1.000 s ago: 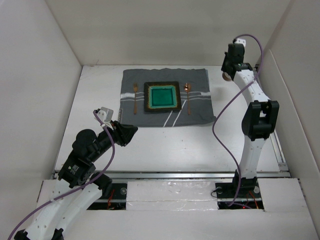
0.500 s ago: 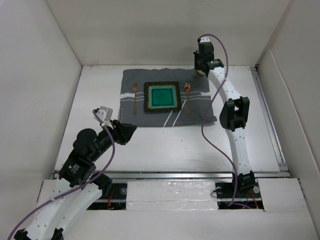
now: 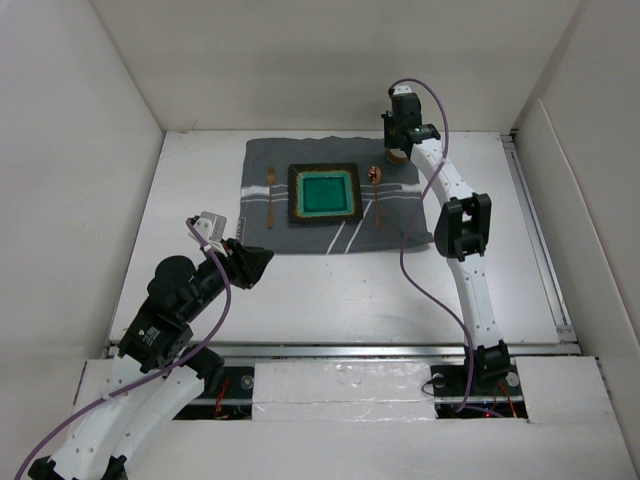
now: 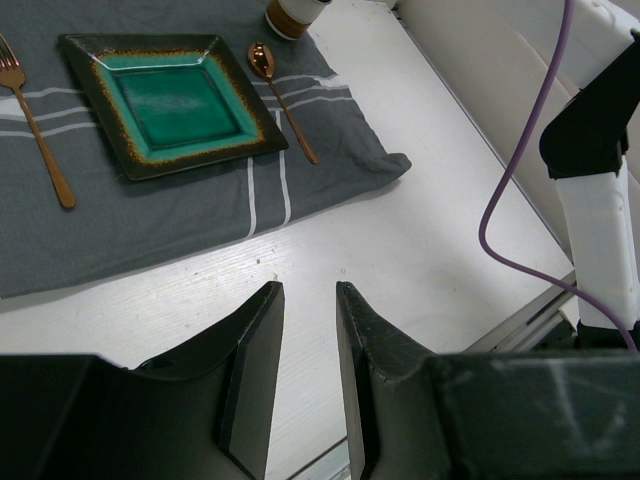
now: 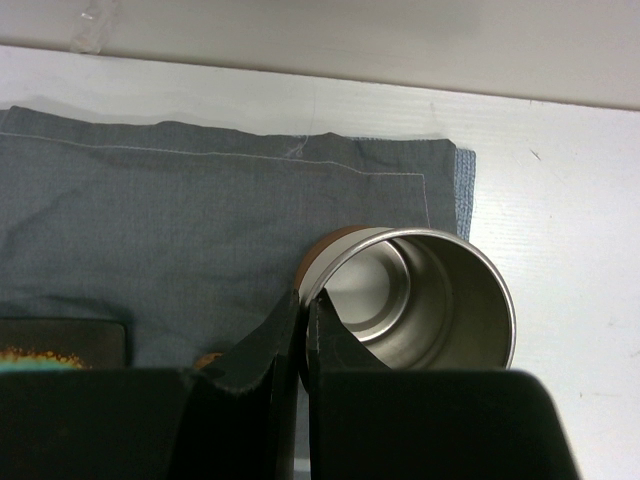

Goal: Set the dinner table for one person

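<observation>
place setting, one cover, viewed from above and from both wrists.

- dinner table [image 3: 330,290]: white top, carrying everything listed here.
- grey striped cloth [image 3: 400,210]: spread flat at the far middle of the table, near right corner rumpled.
- square green plate [image 3: 324,193]: dark speckled rim, at the centre of the cloth.
- copper fork [image 3: 269,190]: on the cloth, just left of the plate.
- copper spoon [image 3: 376,188]: on the cloth, just right of the plate, bowl toward the far edge.
- steel cup [image 5: 440,300]: upright, brown band at its foot, at the far right corner of the cloth beyond the spoon (resting or just lifted, cannot tell).
- right gripper [image 5: 303,320]: pinched on the cup's rim, one finger inside, one outside.
- left gripper [image 4: 308,300]: high over bare table near the cloth's near edge, fingers slightly parted, holding nothing.
</observation>
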`<state>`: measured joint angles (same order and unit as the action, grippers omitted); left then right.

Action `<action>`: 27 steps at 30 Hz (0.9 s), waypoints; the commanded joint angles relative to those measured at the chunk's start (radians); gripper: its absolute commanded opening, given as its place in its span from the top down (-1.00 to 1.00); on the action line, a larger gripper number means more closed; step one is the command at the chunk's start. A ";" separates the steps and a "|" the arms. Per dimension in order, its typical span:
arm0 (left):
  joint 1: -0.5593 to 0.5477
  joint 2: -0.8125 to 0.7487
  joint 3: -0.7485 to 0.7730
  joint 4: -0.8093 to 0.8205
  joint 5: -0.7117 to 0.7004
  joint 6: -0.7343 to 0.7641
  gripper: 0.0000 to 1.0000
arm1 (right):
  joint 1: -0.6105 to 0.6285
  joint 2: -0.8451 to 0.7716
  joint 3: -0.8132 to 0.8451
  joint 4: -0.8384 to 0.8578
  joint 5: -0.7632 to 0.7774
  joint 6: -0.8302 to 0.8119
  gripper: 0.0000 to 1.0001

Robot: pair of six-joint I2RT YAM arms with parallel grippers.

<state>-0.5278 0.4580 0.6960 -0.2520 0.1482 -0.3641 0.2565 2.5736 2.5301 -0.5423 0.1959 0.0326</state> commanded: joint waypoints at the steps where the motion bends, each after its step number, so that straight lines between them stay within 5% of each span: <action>1: 0.008 0.008 0.000 0.023 0.002 0.004 0.50 | 0.009 0.045 0.112 0.027 0.013 -0.020 0.99; 9: 0.008 0.016 0.003 0.028 -0.013 0.004 0.50 | 0.000 0.053 0.108 0.064 0.011 -0.020 0.79; 16: 0.008 0.021 0.005 0.028 -0.019 0.002 0.49 | 0.000 0.013 0.026 0.113 0.014 -0.019 0.09; 27: 0.008 0.041 0.010 0.022 -0.027 0.005 0.33 | 0.000 -0.303 -0.191 0.286 0.005 0.021 -0.41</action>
<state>-0.5278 0.4839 0.6960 -0.2523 0.1299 -0.3641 0.2565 2.4786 2.3379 -0.4160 0.1898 0.0387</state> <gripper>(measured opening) 0.331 0.697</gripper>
